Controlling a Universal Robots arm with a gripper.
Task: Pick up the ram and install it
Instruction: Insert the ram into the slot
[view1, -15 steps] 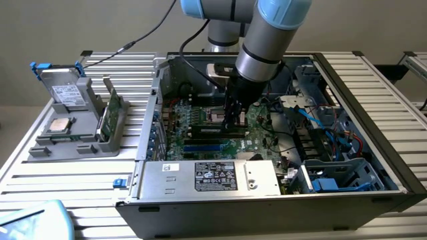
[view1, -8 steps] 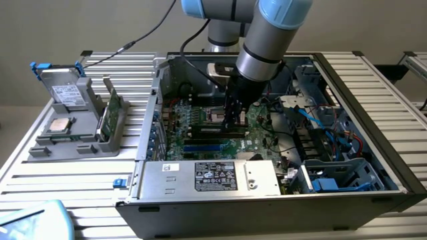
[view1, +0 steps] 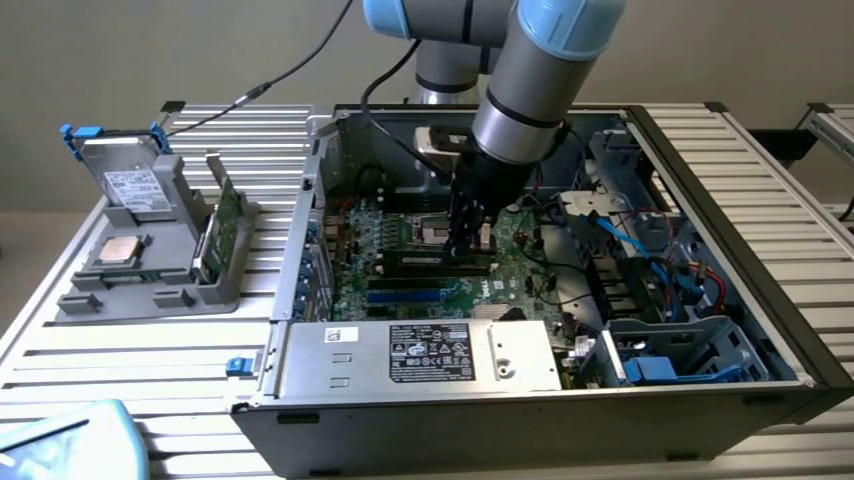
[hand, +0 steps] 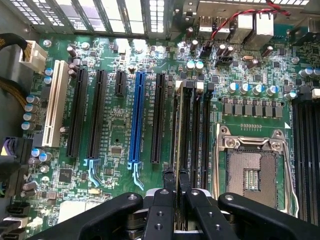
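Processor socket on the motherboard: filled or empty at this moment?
Empty: the socket shows bare contact pads inside its metal frame, with no chip seated.

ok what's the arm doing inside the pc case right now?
The robot arm is reaching down into the open PC case. Its jaws are shut on the ram, held edge-on and lined up along the black memory slots beside the CPU socket. I cannot tell whether it is seated. Another green stick stands in the grey holder outside the case.
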